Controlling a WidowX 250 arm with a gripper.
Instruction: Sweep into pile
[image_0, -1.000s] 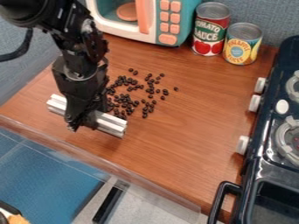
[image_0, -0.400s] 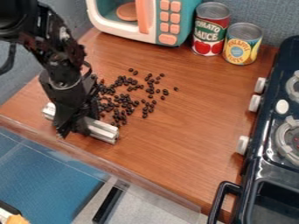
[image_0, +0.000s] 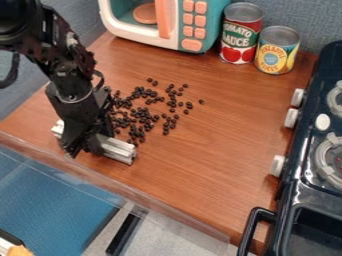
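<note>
Currently: hand (image_0: 83, 146) closed on ridged bar (image_0: 120, 150), left part of surface (image_0: 194, 170).
Specifically, the hand covers the bar's middle section; both ends project, and the gap between the fingers is obscured, so its exact width cannot be determined. The arm is cut off at the upper left. Dark beans (image_0: 141, 114), small and rounded, lie just beside the hand in a loose, uneven scatter with bare gaps; single beans sit apart at the right edge. The bar is pale, straight and grooved lengthwise.

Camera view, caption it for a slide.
Black gripper holding a ribbed white bar beside scattered dark beans on a wood-grain counter.
</note>
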